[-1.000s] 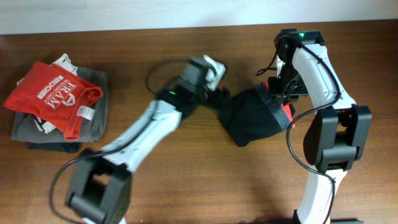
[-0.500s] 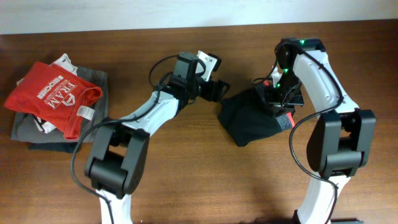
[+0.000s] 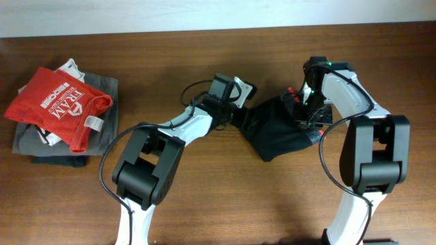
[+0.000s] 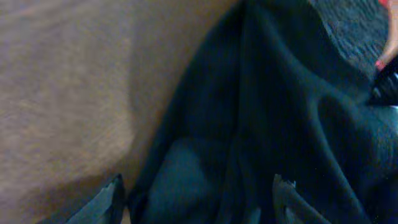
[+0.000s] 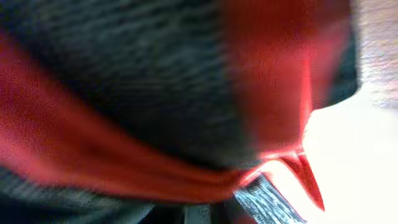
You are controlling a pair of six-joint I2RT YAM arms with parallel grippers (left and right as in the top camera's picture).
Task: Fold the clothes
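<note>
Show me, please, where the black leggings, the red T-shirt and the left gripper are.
black leggings (image 3: 276,133): overhead view, middle of the bunched black fabric.
red T-shirt (image 3: 58,102): overhead view, on its white print.
left gripper (image 4: 199,193): left wrist view, midway between its fingertips, over the fabric.

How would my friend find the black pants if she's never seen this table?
Start at the wooden table and look in its middle, between the left arm and right arm. The black leggings lie there in a crumpled heap. Unlike the red T-shirt and grey folded garments stacked at the far left, they are black with orange-red showing at one edge.
</note>
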